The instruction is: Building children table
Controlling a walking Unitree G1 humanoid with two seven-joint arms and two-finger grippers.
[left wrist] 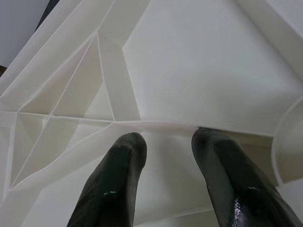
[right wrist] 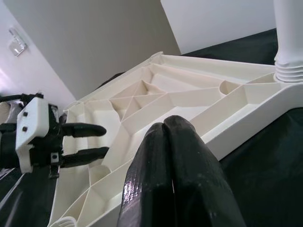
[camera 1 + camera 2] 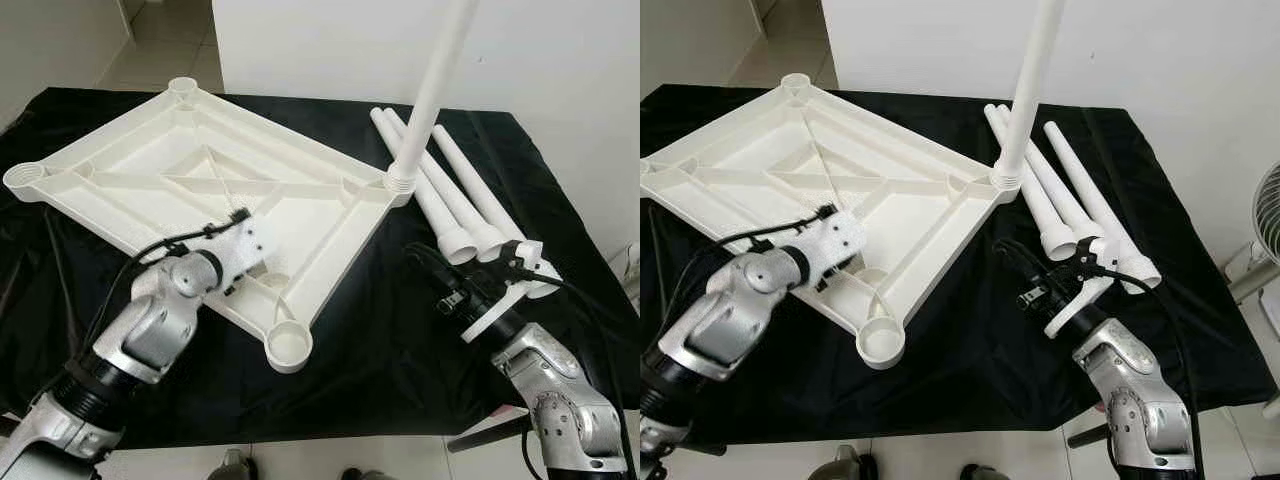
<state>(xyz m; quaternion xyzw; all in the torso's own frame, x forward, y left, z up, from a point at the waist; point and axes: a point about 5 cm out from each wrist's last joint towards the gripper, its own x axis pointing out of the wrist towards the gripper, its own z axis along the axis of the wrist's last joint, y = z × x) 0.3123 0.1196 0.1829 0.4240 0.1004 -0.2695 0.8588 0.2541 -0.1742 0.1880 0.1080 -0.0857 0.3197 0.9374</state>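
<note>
White tabletop (image 3: pixel 150 170), one leg (image 3: pixel 430 95) standing, spare legs (image 3: pixel 455 205) beside

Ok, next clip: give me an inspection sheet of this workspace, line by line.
Surface: black cloth spread over the work area.
Job's things: white tabletop lying underside up; one leg standing in its far right corner socket; three loose legs lying beside it.
Clutter: nothing seen.
Grippers: left gripper open, fingers over a tabletop rib; right gripper shut, holding nothing, near the tabletop's right edge.
Cables: black cable along the left wrist.
Surroundings: white wall, tiled floor, a fan.
</note>
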